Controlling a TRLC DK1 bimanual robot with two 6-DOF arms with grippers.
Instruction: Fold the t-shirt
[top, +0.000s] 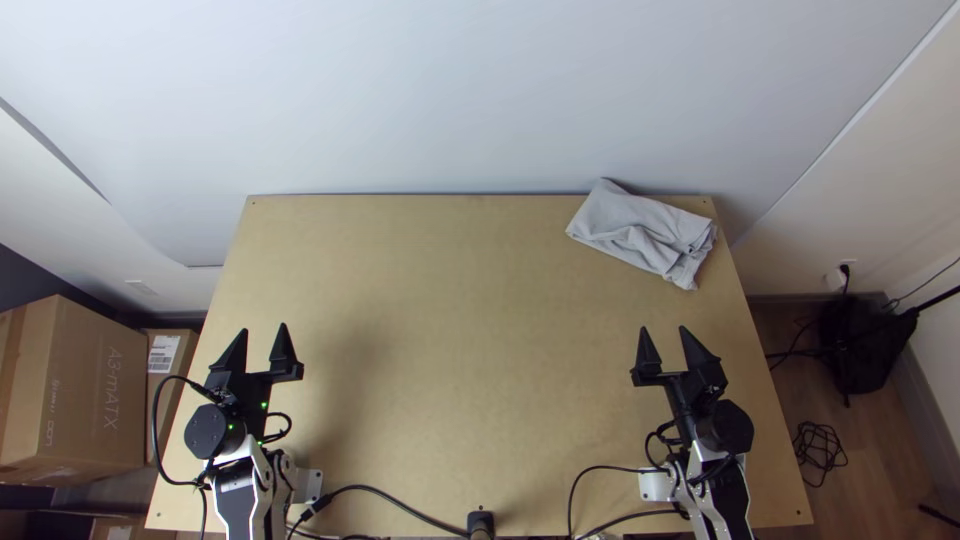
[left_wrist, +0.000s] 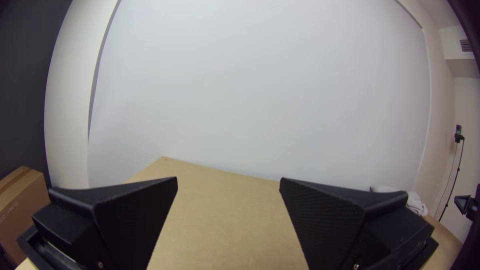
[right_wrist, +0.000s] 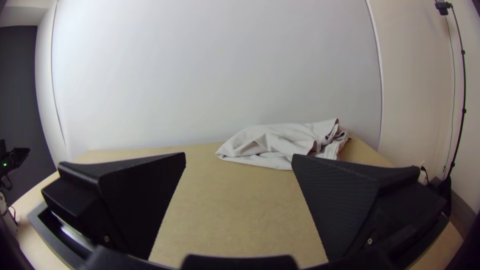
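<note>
Both left gripper (top: 264, 328) and right gripper (top: 664, 328) gaped wide, empty; cables (top: 352, 487) trailed over the near table (top: 470, 370), boxes (top: 90, 390) stood left, the t-shirt (top: 625, 222) lay rumpled far right.

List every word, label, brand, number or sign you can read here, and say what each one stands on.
"A3-mATX": on the side of the large cardboard box at the left of the top view, printed sideways.
Second, smaller print on that same side: too small and blurred to read.
White label on the smaller box beside it: lines of print, too small to read.
</note>
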